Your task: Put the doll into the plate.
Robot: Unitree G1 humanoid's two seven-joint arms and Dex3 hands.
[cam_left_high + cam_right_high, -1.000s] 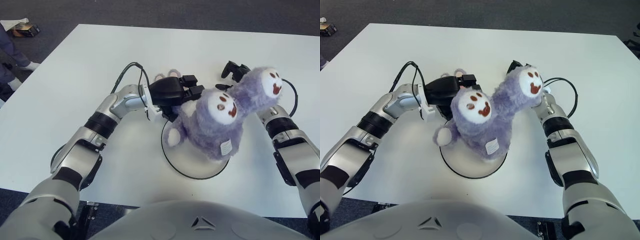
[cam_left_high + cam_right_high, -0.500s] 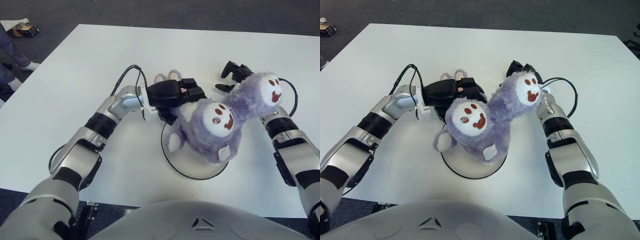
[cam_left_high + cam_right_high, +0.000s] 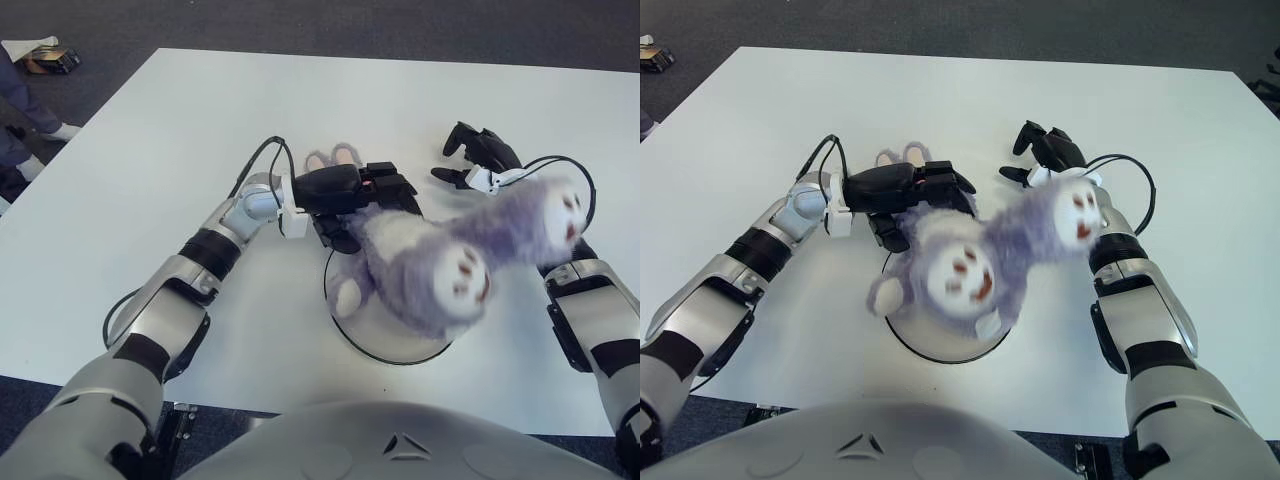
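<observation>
Doll (image 3: 430, 270): purple plush with two white-soled feet; now sunk lower and tipped toward the robot compared with a second ago, when both feet stood higher and more upright. Blurred, hence judged in motion. Lower foot over the plate, upper foot hanging off to the right above the right forearm.

Plate (image 3: 375, 345): round, white, dark-rimmed, flat on the bench (image 3: 150, 150); position unchanged. Doll's body covering most of it; near rim and left edge showing.

Left hand (image 3: 375, 190): at the far-left side of the doll, dark fingers curled against the plush; pressed into it, apparently gripping, though the contact itself partly hidden by fur. Shifted only slightly over the last second.

Right hand (image 3: 480, 155): beyond the doll, fingers spread, nothing held; clear of the upper foot, which a second ago sat just beside it.

Doll's pink-and-grey ears (image 3: 330, 157): behind the left hand.

Reading for the task: doll dropping onto the plate, right side apparently released. Placement judged nearly done; left-hand release outstanding. Risk: upper foot overhanging the rim, possible roll off to the right.
</observation>
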